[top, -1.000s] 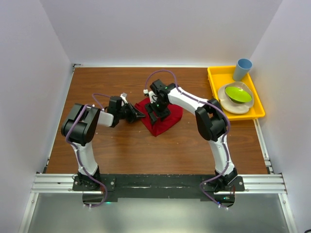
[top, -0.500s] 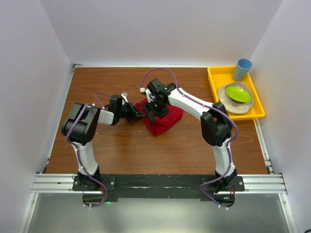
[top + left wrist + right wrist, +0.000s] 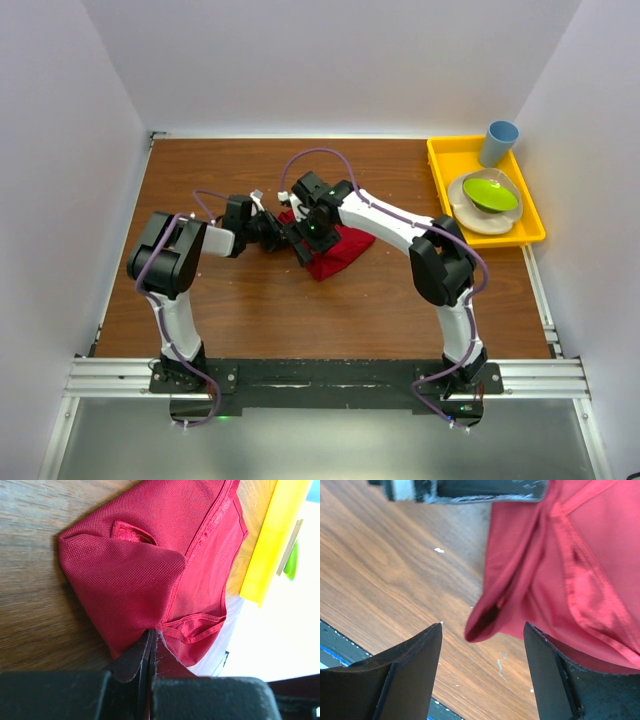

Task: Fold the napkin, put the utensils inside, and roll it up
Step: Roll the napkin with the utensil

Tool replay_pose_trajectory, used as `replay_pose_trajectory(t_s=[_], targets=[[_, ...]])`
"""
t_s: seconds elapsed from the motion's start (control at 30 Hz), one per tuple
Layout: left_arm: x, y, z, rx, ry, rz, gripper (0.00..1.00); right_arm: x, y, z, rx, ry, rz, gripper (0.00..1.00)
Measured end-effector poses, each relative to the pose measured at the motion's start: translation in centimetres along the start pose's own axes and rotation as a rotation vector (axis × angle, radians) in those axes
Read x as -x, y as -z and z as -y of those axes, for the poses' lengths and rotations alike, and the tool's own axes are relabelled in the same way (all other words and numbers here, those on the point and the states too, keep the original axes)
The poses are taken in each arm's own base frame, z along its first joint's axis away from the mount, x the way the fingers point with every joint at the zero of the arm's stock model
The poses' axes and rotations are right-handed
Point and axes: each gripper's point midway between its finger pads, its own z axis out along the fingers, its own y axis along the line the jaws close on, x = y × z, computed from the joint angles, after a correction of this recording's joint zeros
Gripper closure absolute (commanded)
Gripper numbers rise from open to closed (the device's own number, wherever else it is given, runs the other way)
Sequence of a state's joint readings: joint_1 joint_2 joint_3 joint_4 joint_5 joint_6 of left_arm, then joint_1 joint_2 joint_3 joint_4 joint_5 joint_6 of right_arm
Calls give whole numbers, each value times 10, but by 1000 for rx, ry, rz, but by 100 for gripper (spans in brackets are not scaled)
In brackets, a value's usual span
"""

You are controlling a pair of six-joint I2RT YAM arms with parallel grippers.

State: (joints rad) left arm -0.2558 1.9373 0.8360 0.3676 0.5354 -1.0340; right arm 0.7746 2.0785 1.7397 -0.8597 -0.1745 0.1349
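Cloth from one corner of the napkin [image 3: 145, 565] is pinched between the left jaws, which are pressed tight together on what appears to be only a thin sliver of fabric. The right jaws are spread wide and empty, held above a loose folded lip of the same cloth, with nothing gripped. The napkin is bunched and partly doubled over near the middle of the desk [image 3: 395, 570], and the two sets of jaws are crowded close together at its left edge. No utensil can be made out in any view; whether one is hidden under the folds cannot be told.

Several failures are judged possible. So little cloth is held on the left that the corner could be pulled free if the other side is tugged away. Two or more layers could be caught at once when the right jaws are shut, so that the bunching is locked in rather than a clean fold made. The slightly shiny fabric could be dragged across the desk instead of being flattened. Contact between the two sets of jaws is also risked.
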Motion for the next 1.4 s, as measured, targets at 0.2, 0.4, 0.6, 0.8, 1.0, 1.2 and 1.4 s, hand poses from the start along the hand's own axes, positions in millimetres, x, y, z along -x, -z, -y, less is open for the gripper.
replay_pose_trajectory(t_s=[0.2, 0.4, 0.6, 0.8, 1.0, 1.2, 1.4], targets=[[0, 0, 0, 0, 0, 0, 100, -11, -8, -5, -2, 1, -27, 36], [0, 0, 0, 1, 0, -1, 100, -22, -17, 1, -24, -24, -60, 66], [0, 0, 0, 6, 0, -4, 100, -32, -23, 14, -62, -61, -82, 83], [0, -1, 1, 12, 4, -11, 100, -45, -32, 41, -78, -132, -90, 88], [-1, -3, 3, 16, 4, -26, 100, -48, -33, 56, -26, -197, -58, 96], [-1, -3, 3, 20, -7, -36, 100, -47, -31, 55, -20, -187, -53, 60], [-2, -4, 4, 18, -10, -46, 100, -35, -12, 63, -118, -102, -54, 43]])
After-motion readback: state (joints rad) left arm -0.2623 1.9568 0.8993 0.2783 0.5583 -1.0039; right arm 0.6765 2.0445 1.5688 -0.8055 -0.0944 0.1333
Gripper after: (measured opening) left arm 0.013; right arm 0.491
